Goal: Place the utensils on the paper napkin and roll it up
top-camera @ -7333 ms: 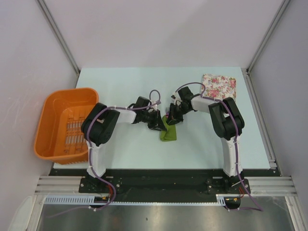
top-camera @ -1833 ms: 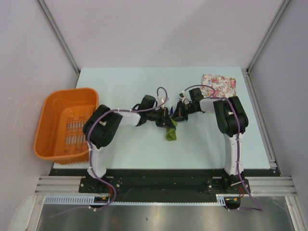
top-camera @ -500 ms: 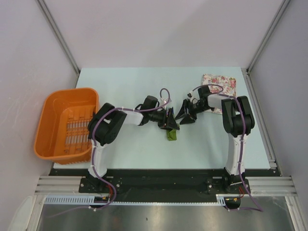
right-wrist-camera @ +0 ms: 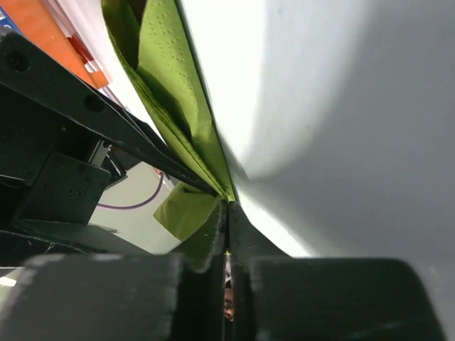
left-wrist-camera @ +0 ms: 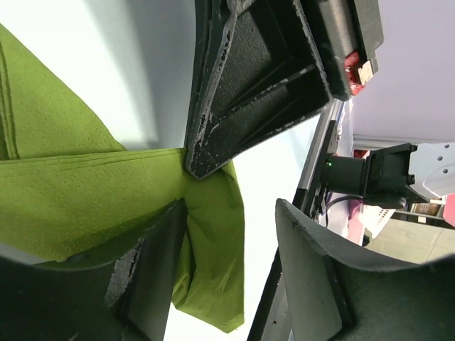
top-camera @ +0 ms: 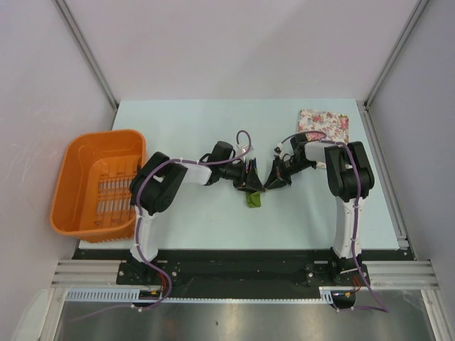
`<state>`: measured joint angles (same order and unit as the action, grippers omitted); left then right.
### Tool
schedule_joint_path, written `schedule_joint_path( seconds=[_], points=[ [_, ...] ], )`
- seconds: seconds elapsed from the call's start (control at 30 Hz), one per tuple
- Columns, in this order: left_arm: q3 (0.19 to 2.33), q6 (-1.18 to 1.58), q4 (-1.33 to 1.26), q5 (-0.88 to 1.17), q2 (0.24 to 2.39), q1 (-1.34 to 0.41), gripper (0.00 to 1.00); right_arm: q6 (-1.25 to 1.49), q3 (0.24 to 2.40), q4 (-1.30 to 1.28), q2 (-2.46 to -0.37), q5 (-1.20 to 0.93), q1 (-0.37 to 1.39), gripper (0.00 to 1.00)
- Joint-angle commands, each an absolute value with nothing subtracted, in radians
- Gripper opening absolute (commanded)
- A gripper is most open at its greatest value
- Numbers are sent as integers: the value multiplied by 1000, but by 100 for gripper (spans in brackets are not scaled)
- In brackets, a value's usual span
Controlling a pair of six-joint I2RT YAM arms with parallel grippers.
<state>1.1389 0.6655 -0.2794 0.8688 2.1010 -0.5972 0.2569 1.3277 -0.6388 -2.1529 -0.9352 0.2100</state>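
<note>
The paper napkin (top-camera: 254, 199) lies bunched and folded at mid-table, olive green, partly under both grippers. My left gripper (top-camera: 249, 175) is on its left side and stands open. In the left wrist view (left-wrist-camera: 233, 231) one finger (left-wrist-camera: 153, 266) rests against the green folds (left-wrist-camera: 85, 192) and the other hangs apart. My right gripper (top-camera: 274, 177) comes from the right, its jaws pressed together (right-wrist-camera: 229, 207) on the napkin's edge (right-wrist-camera: 174, 85). Its black fingers (left-wrist-camera: 249, 92) touch the napkin in the left wrist view. The utensils are mostly hidden.
An orange basket (top-camera: 99, 181) sits at the table's left edge. A pink floral pad (top-camera: 323, 126) lies at the back right, just behind the right arm. The two grippers are nearly touching each other.
The right gripper has slid left onto the napkin and its jaws are shut as before. The left gripper has moved right and opened. Over the earlier frames the napkin got narrower.
</note>
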Motion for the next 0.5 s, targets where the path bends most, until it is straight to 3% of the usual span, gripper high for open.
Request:
schedule_joint_path(
  seconds=[0.0, 0.47],
  points=[
    [1112, 620, -256, 770, 2092, -600, 60, 241, 1338, -625, -2171, -943, 209, 0],
    [997, 568, -179, 836, 1853, -581, 49, 232, 1344, -574, -2220, -868, 209, 0]
  ],
)
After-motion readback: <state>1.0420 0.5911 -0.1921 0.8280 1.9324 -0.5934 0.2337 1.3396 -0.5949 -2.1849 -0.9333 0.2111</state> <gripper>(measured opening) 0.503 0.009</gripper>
